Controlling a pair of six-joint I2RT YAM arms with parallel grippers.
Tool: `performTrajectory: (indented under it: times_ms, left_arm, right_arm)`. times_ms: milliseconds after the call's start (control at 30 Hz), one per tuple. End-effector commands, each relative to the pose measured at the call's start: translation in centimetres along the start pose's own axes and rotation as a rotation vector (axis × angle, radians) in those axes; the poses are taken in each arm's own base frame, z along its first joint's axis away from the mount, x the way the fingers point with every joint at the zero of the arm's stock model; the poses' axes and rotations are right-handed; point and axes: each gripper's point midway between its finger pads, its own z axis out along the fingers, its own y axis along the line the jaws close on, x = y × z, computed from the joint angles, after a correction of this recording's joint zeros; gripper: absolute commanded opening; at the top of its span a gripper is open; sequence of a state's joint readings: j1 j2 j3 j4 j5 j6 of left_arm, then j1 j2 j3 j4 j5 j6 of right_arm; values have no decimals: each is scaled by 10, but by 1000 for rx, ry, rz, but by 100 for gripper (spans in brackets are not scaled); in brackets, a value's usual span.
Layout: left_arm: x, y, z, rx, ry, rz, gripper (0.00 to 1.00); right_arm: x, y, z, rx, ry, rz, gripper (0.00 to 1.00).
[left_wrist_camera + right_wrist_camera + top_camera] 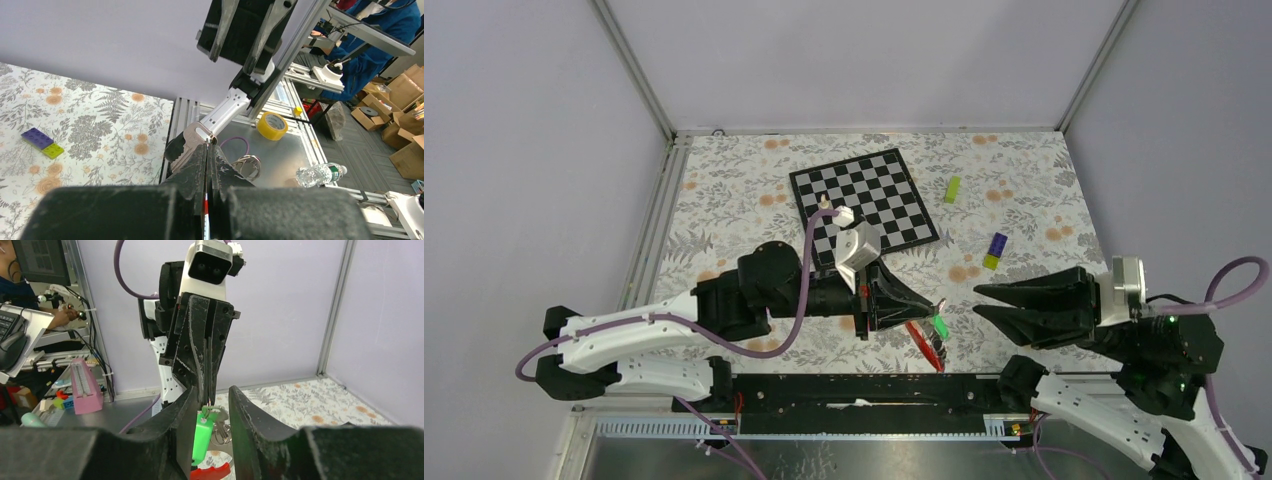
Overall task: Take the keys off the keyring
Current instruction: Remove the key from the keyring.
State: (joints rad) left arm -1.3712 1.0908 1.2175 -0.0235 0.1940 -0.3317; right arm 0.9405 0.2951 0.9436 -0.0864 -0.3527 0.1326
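**Key bunch pinched on the left, open jaws still short of the keys**

Left jaws pressed fully together on the keyring (247,166), up above the front part of the floral counter (744,215), on the near side of the chessboard (864,200). Silvery key (194,136) poking out on one side of the closed tips, ring loop on the other side. Green-headed key (202,434) and red strap (922,343) hanging below those tips. Right jaws partly open, facing the left jaws tip to tip, with a clear gap between its fingertips and the green-headed key. Neither finger touches it.
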Motion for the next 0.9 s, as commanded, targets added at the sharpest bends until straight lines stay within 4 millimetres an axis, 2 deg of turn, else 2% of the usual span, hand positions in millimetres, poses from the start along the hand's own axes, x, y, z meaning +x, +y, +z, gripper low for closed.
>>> performTrajectory:
  times_ms: [0, 167, 500, 867]
  left_arm:
    - [-32, -8, -3, 5, -54, 35, 0]
    - [-25, -2, -3, -30, -10, 36, 0]
    - [-19, -3, -2, -21, 23, 36, 0]
    - [-19, -3, -5, -26, 28, 41, 0]
  right_arm:
    - [17, -7, 14, 13, 180, 33, 36]
    - [30, 1, 23, -41, 278, 108, 35]
    - [51, 17, 29, -151, 384, 180, 33]
    - [63, 10, 21, -107, 428, 166, 29]
